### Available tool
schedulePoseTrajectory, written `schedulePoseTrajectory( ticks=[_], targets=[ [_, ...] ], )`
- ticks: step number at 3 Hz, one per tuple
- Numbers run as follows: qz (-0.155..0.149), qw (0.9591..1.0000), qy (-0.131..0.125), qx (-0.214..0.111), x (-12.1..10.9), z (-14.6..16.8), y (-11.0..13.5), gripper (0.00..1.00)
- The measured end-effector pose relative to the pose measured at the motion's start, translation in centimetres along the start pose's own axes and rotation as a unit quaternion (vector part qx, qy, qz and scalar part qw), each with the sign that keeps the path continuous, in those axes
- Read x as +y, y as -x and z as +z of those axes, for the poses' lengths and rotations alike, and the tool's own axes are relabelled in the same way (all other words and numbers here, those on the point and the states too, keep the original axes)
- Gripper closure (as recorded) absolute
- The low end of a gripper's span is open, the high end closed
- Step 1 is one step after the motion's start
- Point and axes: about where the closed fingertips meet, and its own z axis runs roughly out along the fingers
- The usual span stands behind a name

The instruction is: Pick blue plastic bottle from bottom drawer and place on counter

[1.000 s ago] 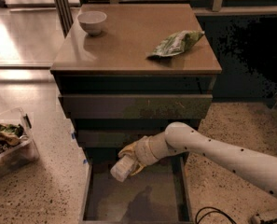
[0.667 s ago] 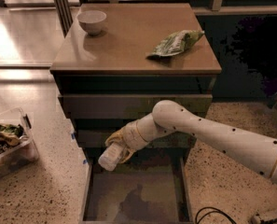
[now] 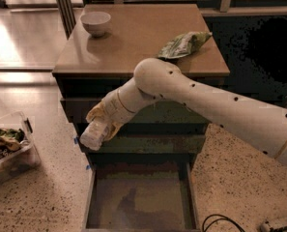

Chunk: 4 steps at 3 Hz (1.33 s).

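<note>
Plastic bottle [image 3: 92, 136] is up in the air, clear of the drawer [image 3: 138, 199]. It hangs in front of the cabinet's left side, about level with the closed drawer fronts [image 3: 172, 115] and below the counter [image 3: 133, 42] edge. The gripper [image 3: 101, 124] is right there with it, fingers [image 3: 97, 113] clamped on the bottle, which sits tilted with its low end pointing down-left.

My guess on why it's held out to the left like that: the counter overhangs the fronts, so the bottle has to swing out past the edge before it can go up and over. Landing room looks decent. The bowl [image 3: 95, 22] is at the far left corner and the green bag [image 3: 184, 43] is over on the right, so I'd aim for the near middle.

Hard-to-see stuff: fingers and bottle blend into one pale lump, so I can't tell which end is the cap or how deep the grip goes. The arm [image 3: 206, 98] covers part of the fronts. The drawer's near edge is cut off and its floor is dim. The bin [image 3: 7, 149] at left is cropped, and so is the cable [image 3: 220, 221] at near right.
</note>
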Motion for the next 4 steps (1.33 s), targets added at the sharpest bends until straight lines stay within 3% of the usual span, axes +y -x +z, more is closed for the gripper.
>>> schedulePoseTrajectory(
  ticks=[1,2,4],
  targets=[
    [-0.045,0.9972,-0.005,0.059,-6.5,-4.4,0.2,1.00],
    [-0.058,0.9955,-0.010,0.075,-8.6,-5.8,0.3,1.00],
    [-0.077,0.9939,-0.010,0.078,-10.4,-7.0,-0.8,1.00]
  ],
)
